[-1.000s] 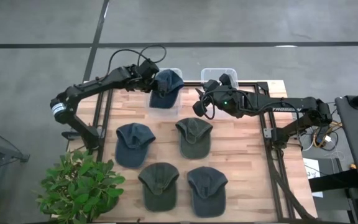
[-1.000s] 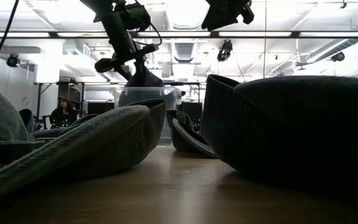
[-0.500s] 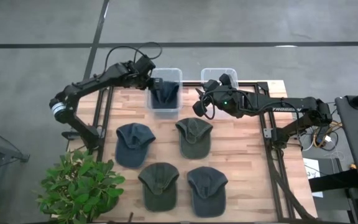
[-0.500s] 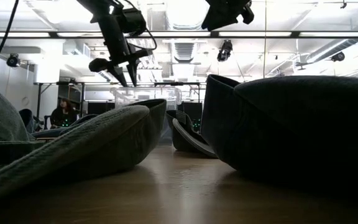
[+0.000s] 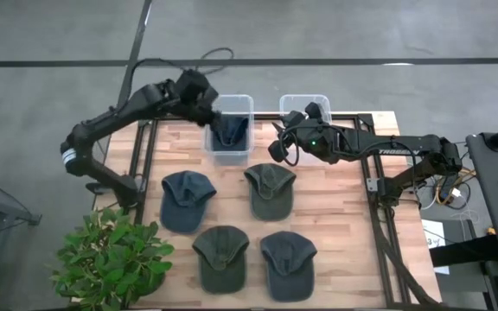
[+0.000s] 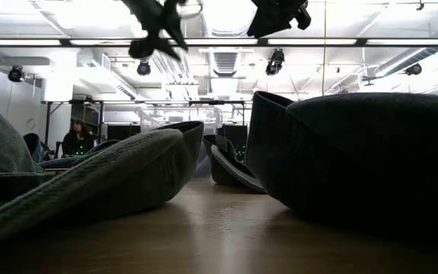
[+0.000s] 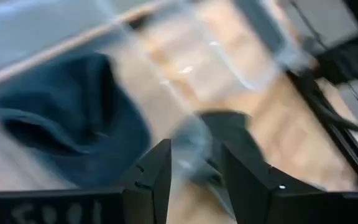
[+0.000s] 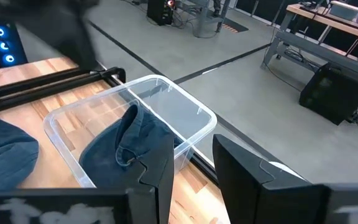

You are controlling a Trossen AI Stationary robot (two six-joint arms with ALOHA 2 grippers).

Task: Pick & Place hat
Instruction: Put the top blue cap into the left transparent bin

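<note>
A dark blue hat [image 5: 229, 131] lies crumpled inside the left clear bin [image 5: 245, 102] at the table's far edge; the right wrist view shows the same hat [image 8: 129, 149] resting on the bin's floor. My left gripper [image 5: 204, 104] hovers open above the bin's left rim and touches nothing; its wrist view looks down past the open gripper [image 7: 196, 168] at the hat [image 7: 61, 124]. My right gripper [image 5: 277, 147] waits open just right of the bin, above the table, and shows open in its own view too [image 8: 194, 165].
Several hats lie on the wooden table: a blue one [image 5: 186, 199], an olive one [image 5: 271, 190], another olive one [image 5: 221, 257] and a grey-blue one [image 5: 288, 263]. A second clear bin [image 5: 305, 104] stands behind the right arm. A potted plant [image 5: 115, 255] sits at the near left corner.
My left gripper opened and let go of the blue hat, which fell from above the left bin down into it and now lies crumpled inside. The gripper then rose and drew back toward the table's far left.
</note>
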